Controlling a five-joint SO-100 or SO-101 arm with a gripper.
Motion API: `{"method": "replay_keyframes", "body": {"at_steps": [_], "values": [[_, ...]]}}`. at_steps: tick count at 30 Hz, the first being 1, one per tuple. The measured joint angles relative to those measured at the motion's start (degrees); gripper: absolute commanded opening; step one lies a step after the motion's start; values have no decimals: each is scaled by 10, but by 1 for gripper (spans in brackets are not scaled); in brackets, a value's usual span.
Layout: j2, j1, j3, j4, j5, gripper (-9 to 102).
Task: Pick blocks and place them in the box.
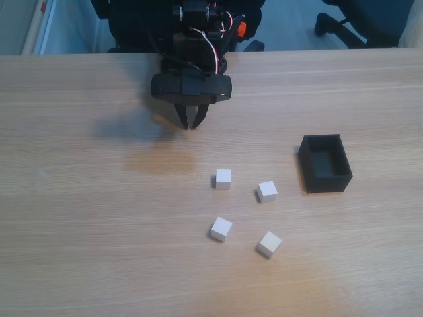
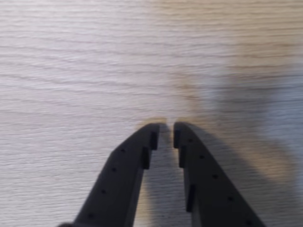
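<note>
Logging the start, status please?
Gripper shut, empty, above bare table. Four blocks loose left of box. Box empty. Nothing in the way.

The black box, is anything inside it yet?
Empty. The fixed view looks into the black box and shows bare dark floor; all four white blocks sit outside on the table.

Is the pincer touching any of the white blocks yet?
Apart. In the fixed view the pincer hangs near the table's far side, with bare wood between it and the nearest block. The wrist view shows its tips nearly closed on nothing.
</note>
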Motion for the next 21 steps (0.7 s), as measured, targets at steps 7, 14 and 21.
{"method": "replay_keyframes", "body": {"at_steps": [7,14,21], "values": [[1,-14,0,0,10,0],[1,-37,0,-1,22,0],[1,-48,0,-1,29,1]]}}
